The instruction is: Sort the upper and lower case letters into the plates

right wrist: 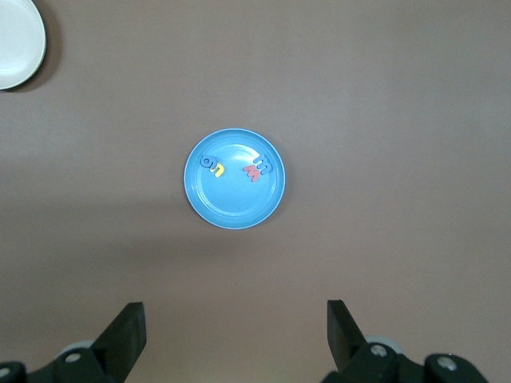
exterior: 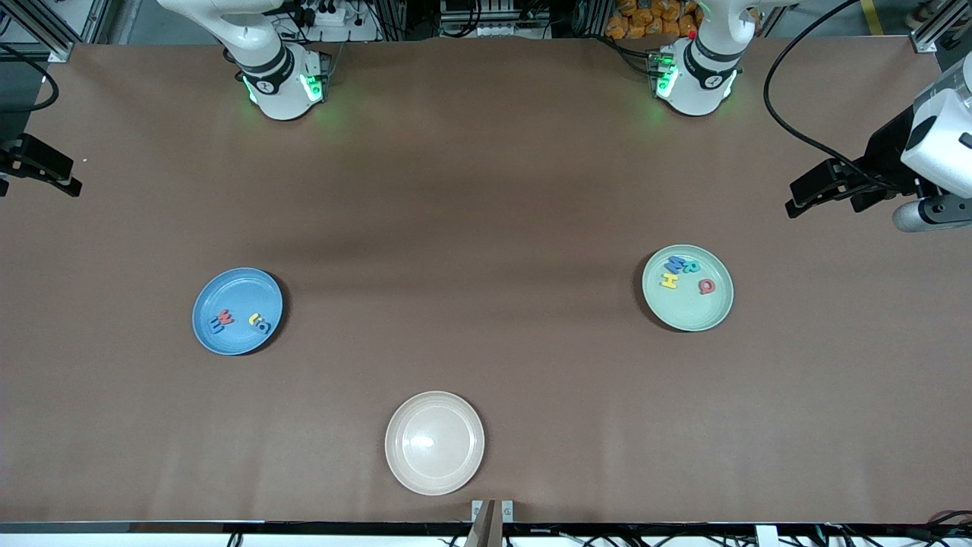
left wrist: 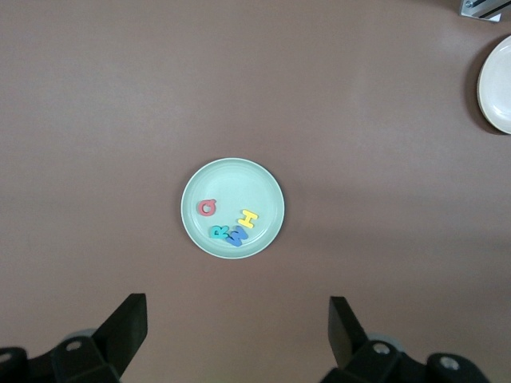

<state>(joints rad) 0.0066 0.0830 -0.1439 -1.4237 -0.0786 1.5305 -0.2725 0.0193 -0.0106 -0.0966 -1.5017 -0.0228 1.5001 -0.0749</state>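
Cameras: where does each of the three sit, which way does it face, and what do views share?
Front view: high across the table, facing both arm bases; shows the round blue plastic plate, the pale mint green plate and the cream-white plate.
Left wrist view: looks down past the open left hand at the mint plate.
Right wrist view: looks down past the open right hand at the blue plate.
Shared: the cream-white plate shows at the edge of both wrist views.
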